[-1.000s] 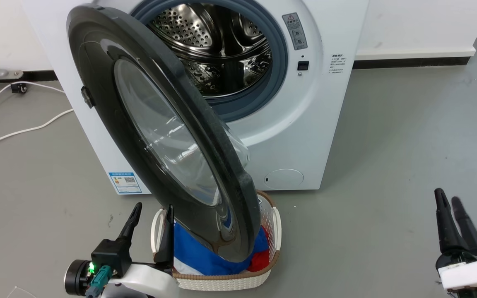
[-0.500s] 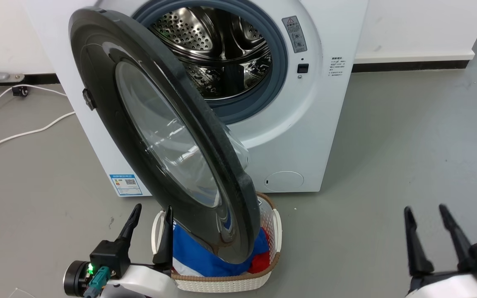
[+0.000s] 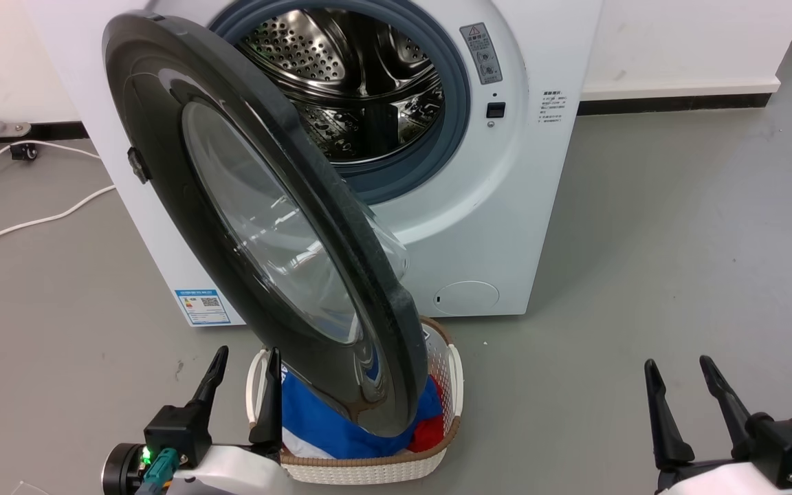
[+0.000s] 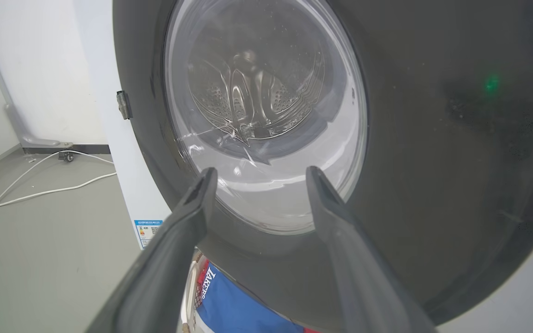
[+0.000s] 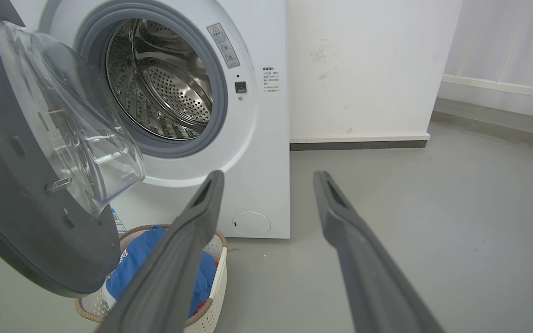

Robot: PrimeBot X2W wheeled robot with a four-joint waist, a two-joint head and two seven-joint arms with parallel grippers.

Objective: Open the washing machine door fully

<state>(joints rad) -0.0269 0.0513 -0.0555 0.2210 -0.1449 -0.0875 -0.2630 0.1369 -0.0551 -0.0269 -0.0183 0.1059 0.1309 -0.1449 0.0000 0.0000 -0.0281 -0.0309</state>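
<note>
Mid-swing: washing machine door (image 3: 265,227) roughly half open, hinged at the left of the washing machine (image 3: 506,227), free edge over the laundry basket (image 3: 368,471). Left gripper (image 3: 247,354) jaws apart, empty, facing the door's outer face. Right gripper (image 3: 678,362) jaws apart, well clear. I reckon next I push the inner face leftwards, left arm out of the sweep

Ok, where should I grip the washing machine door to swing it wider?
Probably the washing machine door's black rim at its free edge, farthest from the hinge. Come from the right tool's side: the rim juts edge-on there, while the glass bulges.
</note>
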